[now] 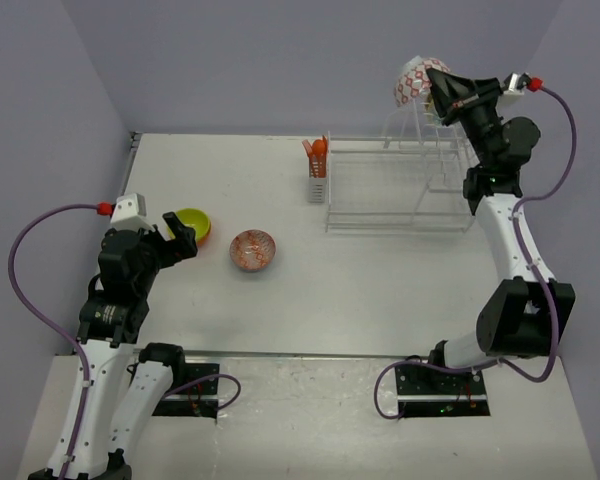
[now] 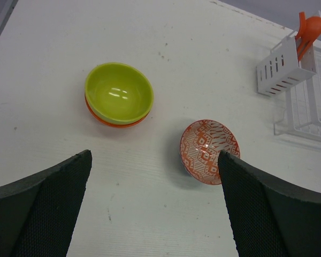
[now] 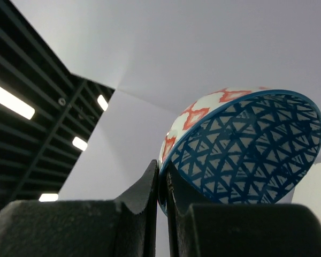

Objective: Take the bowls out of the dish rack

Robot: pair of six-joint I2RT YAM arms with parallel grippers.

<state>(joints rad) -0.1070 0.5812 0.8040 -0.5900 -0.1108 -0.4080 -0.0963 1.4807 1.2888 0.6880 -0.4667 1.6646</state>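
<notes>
jaws on the right arm [image 1: 507, 235] clench the rim of a blue-patterned bowl [image 3: 246, 150], held high above the dish rack [image 1: 395, 195] at the far right corner of the table [image 1: 380, 290]. jaws on the left arm [image 1: 115, 290] hang spread and empty near the left edge, over a lime-green bowl [image 2: 119, 93] nested in an orange bowl [image 2: 102, 119], with a red-patterned bowl [image 2: 208, 151] beside them. glazed and stiff, the held bowl looks light but breakable. a thin rim pinch could slip.

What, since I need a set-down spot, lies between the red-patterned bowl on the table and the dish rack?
Nothing: only bare table separates the red-patterned bowl from the dish rack, as the top view shows.
</notes>
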